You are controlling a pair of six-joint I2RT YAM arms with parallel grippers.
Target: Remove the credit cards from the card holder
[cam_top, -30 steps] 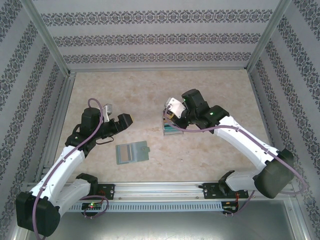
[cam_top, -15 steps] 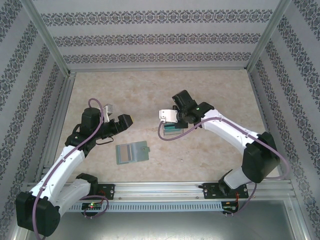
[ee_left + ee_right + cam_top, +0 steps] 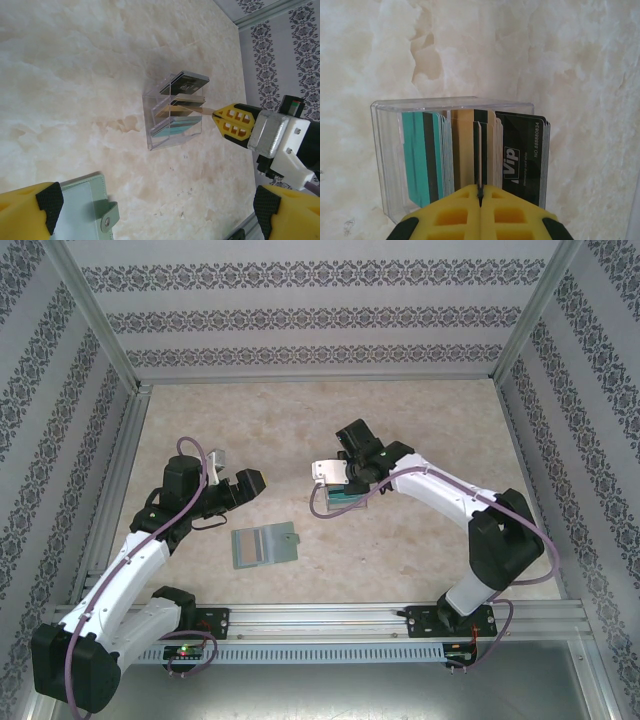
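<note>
1. The right gripper is clenched on the edge of a tan-gold card over the middle slot of the clear card holder, straight ahead of its tips.
2. Teal cards to its left and black cards to its right are unpulled. The gripped card is mostly out and being lowered.
3. The left gripper is spread wide and empty, with a wallet by one finger.

The black card reads "Vip" beside a number starting "NO".
</note>
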